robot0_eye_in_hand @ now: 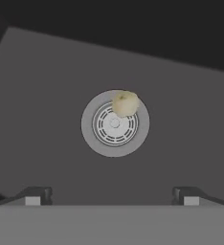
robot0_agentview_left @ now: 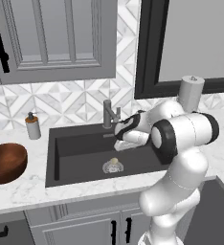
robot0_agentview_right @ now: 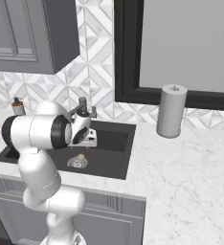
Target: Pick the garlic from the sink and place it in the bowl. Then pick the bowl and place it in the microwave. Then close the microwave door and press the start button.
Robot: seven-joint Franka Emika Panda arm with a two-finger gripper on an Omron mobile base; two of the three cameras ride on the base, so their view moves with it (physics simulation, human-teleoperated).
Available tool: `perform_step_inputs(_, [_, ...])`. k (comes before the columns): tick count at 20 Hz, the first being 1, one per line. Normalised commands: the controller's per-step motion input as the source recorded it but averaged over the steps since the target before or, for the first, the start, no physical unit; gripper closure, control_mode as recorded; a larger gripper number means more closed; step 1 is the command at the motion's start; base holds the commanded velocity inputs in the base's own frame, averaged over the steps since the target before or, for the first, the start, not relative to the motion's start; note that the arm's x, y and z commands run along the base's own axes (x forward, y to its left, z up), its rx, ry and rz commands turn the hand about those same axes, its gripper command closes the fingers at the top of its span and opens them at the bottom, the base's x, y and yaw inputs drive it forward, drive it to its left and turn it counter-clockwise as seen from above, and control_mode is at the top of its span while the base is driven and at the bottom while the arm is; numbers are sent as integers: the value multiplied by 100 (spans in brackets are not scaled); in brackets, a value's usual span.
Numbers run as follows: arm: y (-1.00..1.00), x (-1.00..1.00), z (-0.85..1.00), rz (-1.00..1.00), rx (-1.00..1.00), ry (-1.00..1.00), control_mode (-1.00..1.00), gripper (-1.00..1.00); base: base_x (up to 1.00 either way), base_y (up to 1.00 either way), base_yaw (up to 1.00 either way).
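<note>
The garlic [robot0_eye_in_hand: 125, 104] is a small cream bulb resting on the edge of the round metal drain [robot0_eye_in_hand: 115, 123] in the dark sink [robot0_agentview_left: 80, 148]. From the base views the garlic [robot0_agentview_left: 114, 161] [robot0_agentview_right: 80, 157] lies on the basin floor. My gripper [robot0_eye_in_hand: 112, 195] hangs above the basin, looking straight down, its two fingertips [robot0_eye_in_hand: 35, 196] wide apart and open with nothing between them. In the left base view the hand [robot0_agentview_left: 126, 140] sits over the sink, a little above and right of the garlic. The reddish-brown bowl [robot0_agentview_left: 5, 162] stands on the counter left of the sink.
A grey faucet [robot0_agentview_left: 109, 114] rises behind the basin. A soap dispenser [robot0_agentview_left: 33, 126] stands at the back left, a paper towel roll [robot0_agentview_right: 172, 111] on the counter to the right. Grey cabinets hang overhead, with a dark-framed window [robot0_agentview_right: 181, 48] behind.
</note>
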Motion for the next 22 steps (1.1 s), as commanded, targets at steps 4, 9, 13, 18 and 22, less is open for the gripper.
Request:
perform_step_inputs(4, [10, 30, -41, 3, 0, 0, -100, -100, 0, 0, 0])
perform_step_inputs(9, [5, 20, -47, 0, 0, 2, -100, -100, 0, 0, 0])
perform_step_inputs(13, [2, 29, -35, 0, 2, 6, -100, -100, 0, 0, 0])
perform_step_inputs(18, [4, 35, -28, 0, 5, 5, -100, -100, 0, 0, 0])
perform_step_inputs(22, [6, 33, -32, 0, 5, 4, -100, -100, 0, 0, 0])
